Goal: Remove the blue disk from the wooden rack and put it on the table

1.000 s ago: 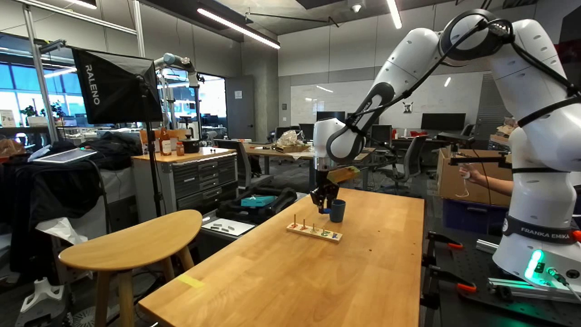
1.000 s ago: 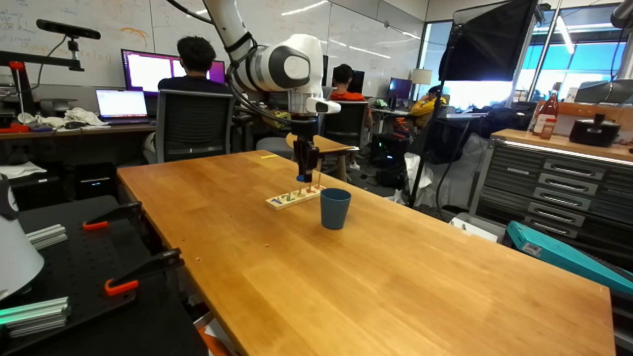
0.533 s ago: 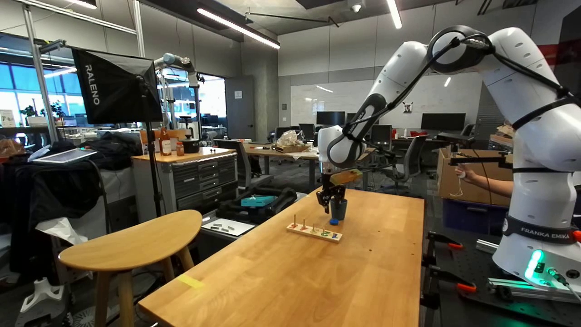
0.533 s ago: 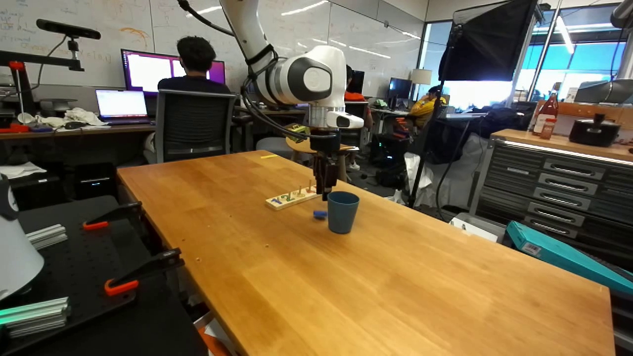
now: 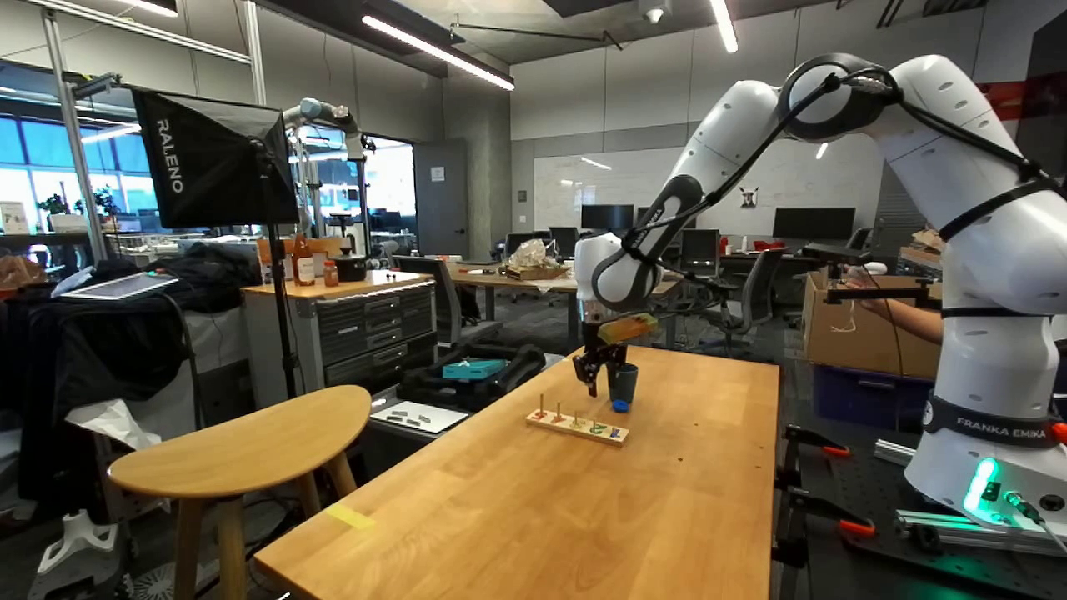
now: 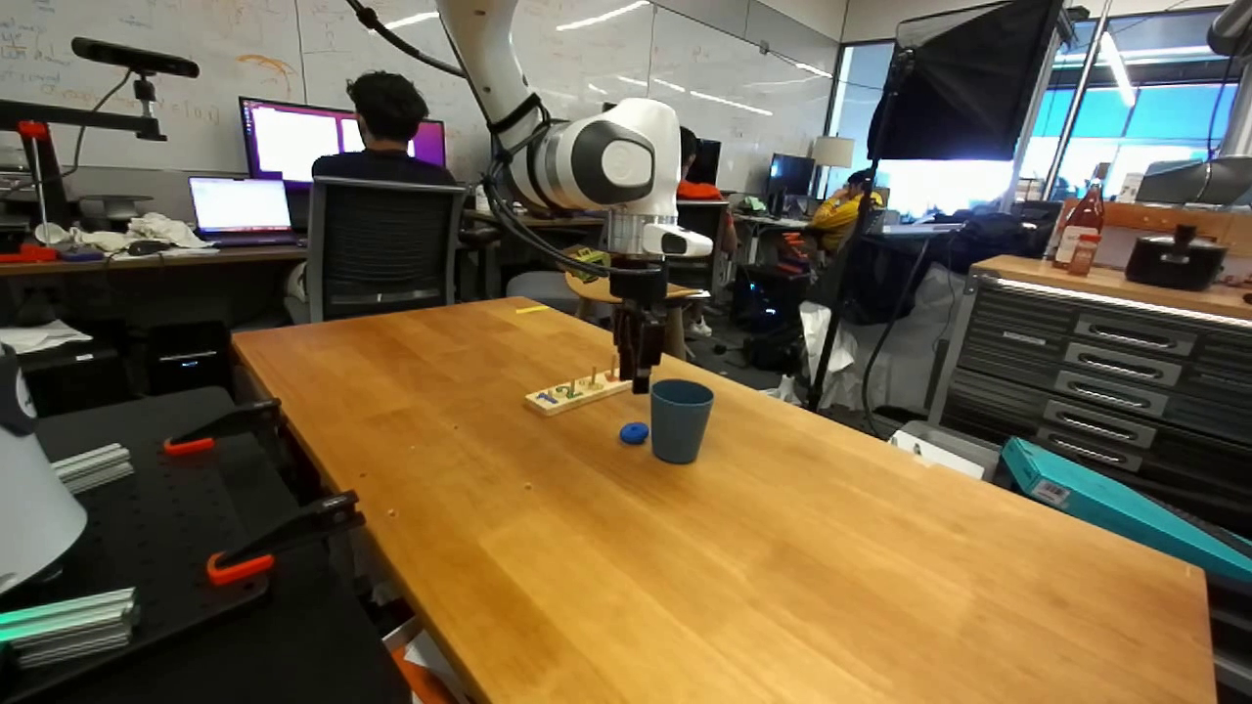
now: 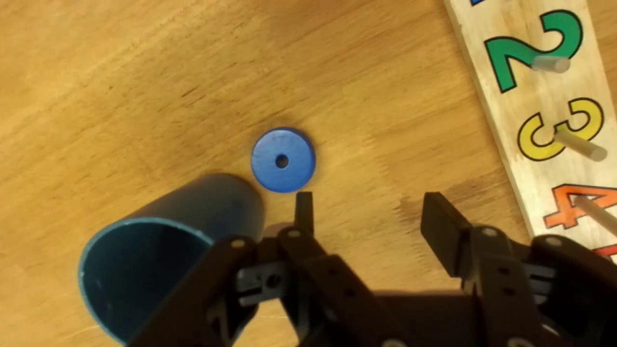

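Note:
The blue disk (image 7: pixel 284 144) lies flat on the wooden table (image 7: pixel 366 96), with its hole facing up. It shows in both exterior views (image 5: pixel 619 406) (image 6: pixel 634 432), beside a dark blue-grey cup (image 6: pixel 680 422). The wooden rack (image 6: pixel 577 393) has upright pegs and painted numbers, and no disks show on it. Part of the rack also shows at the right of the wrist view (image 7: pixel 506 115). My gripper (image 7: pixel 368 202) is open and empty above the table, between the cup and the rack. The disk is just outside its left finger in the wrist view.
The upright cup also shows in the wrist view (image 7: pixel 212 207), very near the disk and partly behind my left finger. A stool (image 5: pixel 242 433) stands by the table's side. Black clamps with orange ends (image 6: pixel 240 567) sit along the robot-side edge.
One second ago my gripper held the blue disk in the air. It has lowered and opened, and the disk has dropped and now lies flat beside the cup. The cup has shifted slightly.

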